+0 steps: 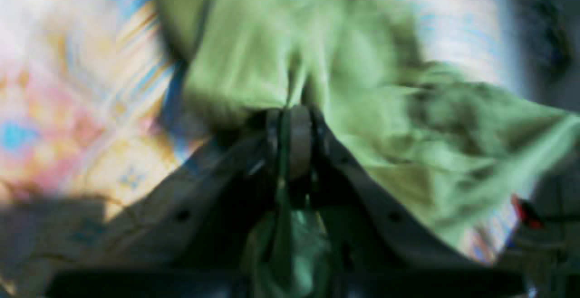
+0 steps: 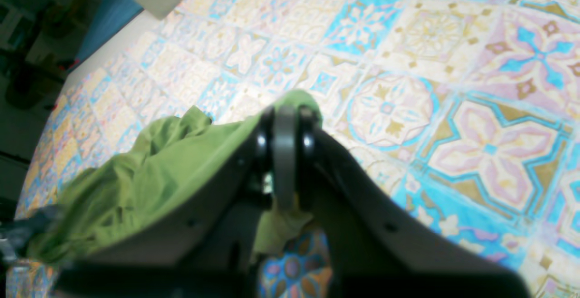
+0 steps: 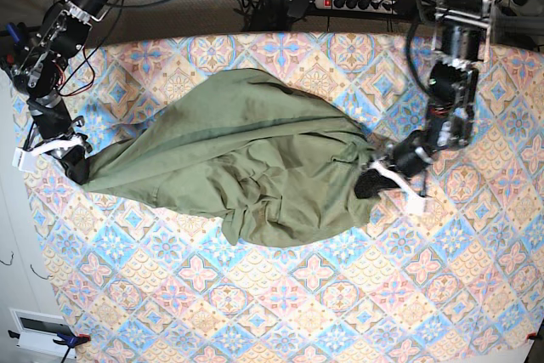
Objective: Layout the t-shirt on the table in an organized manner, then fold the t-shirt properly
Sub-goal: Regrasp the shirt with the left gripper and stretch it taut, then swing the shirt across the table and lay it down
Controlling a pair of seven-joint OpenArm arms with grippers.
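Step in hand: we judge that we are in the laying-out part; the folding is not yet begun, because the garment is not flat.

Garment: the plain olive-green soft cotton t-shirt [image 3: 246, 163] lies crumpled on the middle of the bench [image 3: 340, 295], which carries a tile-pattern cloth of blue, pink and cream diamonds. In the base view it is stretched between our two arms, with loose folds bunched at its lower edge.

Left gripper: our left gripper [image 1: 292, 121] is at the end of the shirt that is on the right of the base view. Its fingers are pressed together with green cloth pinched between them; the wrist picture is blurred, so we cannot say which part of the shirt it is.

Right gripper: our right gripper [image 2: 285, 121] is at the opposite end, near the bench edge. Its fingers are closed tight on a corner of the cloth, and a small piece of fabric shows above the tips.

Next move, our judgement: both ends are held, so we think the arms should lift a little and draw apart, to let the bunched middle fall open, then lower the shirt flat on the bench.

Care: we must pull evenly; an unequal pull could twist the cloth or slip it out of one grip.

Not clear: we cannot tell where the neck and sleeves are.
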